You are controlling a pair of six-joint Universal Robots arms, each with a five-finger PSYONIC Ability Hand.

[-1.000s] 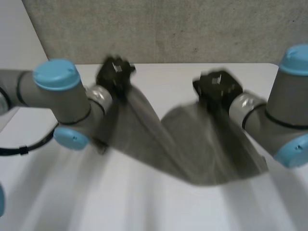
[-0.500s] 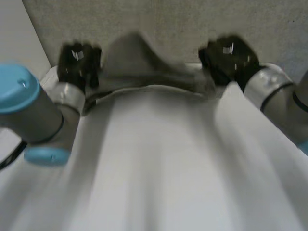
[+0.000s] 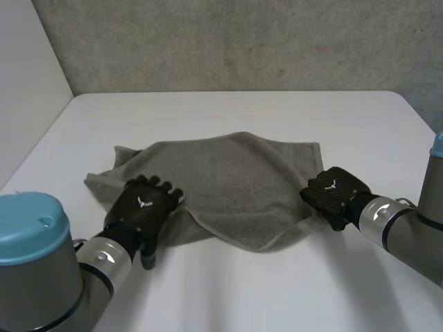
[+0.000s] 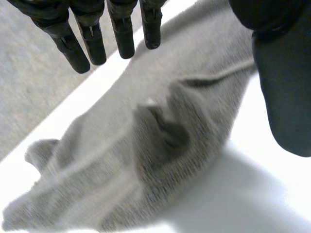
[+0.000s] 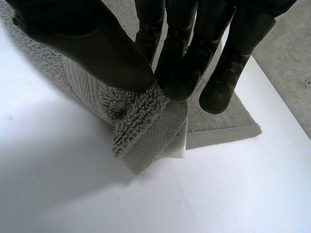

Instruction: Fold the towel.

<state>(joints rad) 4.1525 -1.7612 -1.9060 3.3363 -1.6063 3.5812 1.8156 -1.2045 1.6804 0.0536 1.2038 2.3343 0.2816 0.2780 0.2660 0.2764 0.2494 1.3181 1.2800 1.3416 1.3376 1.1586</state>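
**Grey towel [image 3: 228, 183] on a white tabletop [image 3: 277, 290], with a robot hand at each near end**

At the left, the left hand [image 3: 143, 207] sits over the towel's near left edge, where the cloth is bunched and rumpled. In the left wrist view its fingers [image 4: 92, 41] are straight and slightly spread, and the thumb [image 4: 284, 73] stands well apart from them. The towel [image 4: 160, 145] lies below the palm with a raised wrinkle in it. This hand is released and grasps nothing.

In the middle, the towel lies mostly flat on the tabletop. It is roughly four-sided, with a hemmed far edge and a near edge that dips to a point toward the camera. Its far left corner is crumpled.

At the right, the right hand [image 3: 333, 196] is at the towel's near right corner. In the right wrist view the thumb and fingers [image 5: 184, 48] pinch a fold of that corner [image 5: 146, 126] between them, so this hand is grasping the towel. The pinched cloth hangs down to the tabletop, and the rest of the towel stretches away flat behind it.

A grey wall [image 3: 242, 41] stands behind the tabletop.
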